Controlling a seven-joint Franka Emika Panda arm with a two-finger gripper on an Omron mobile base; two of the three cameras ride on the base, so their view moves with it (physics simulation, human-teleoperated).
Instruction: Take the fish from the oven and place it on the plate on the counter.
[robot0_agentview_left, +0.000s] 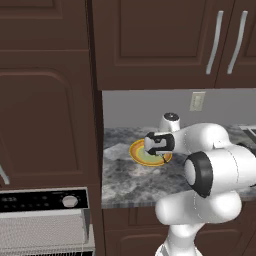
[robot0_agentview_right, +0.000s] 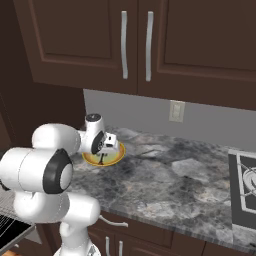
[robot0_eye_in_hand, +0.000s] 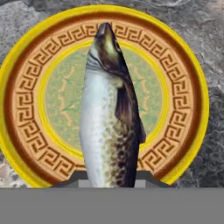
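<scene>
My end effector (robot0_eye_in_hand: 109, 180) is clamped on the slim dark grey-silver fish (robot0_eye_in_hand: 109, 113), whose middle sits between my two small dark finger tips at the bottom of the hand view while its head points away from me. The fish has a pale silvery belly on one side and a dark brown speckled back on the other. Directly beyond it lies the round plate (robot0_eye_in_hand: 26, 100) with a pale yellow-green centre, an orange band patterned with a key motif and a bright yellow rim; the fish's body runs across the middle of the plate from this angle. I cannot tell whether the fish's head touches the plate or hangs just above it. In the left base view my end effector (robot0_agentview_left: 164, 159) hangs over the plate (robot0_agentview_left: 136, 150), which rests on the grey speckled stone surface (robot0_agentview_left: 125, 180) near its left end, close to the tall dark brown cabinet. In the right base view my end effector (robot0_agentview_right: 102, 159) points down at the plate (robot0_agentview_right: 116, 157), and the fish (robot0_agentview_right: 101, 159) shows as a thin dark sliver below my hand. The built-in oven (robot0_agentview_left: 42, 220) with its black control panel and round silver knob sits low at the left, well apart from the plate.
</scene>
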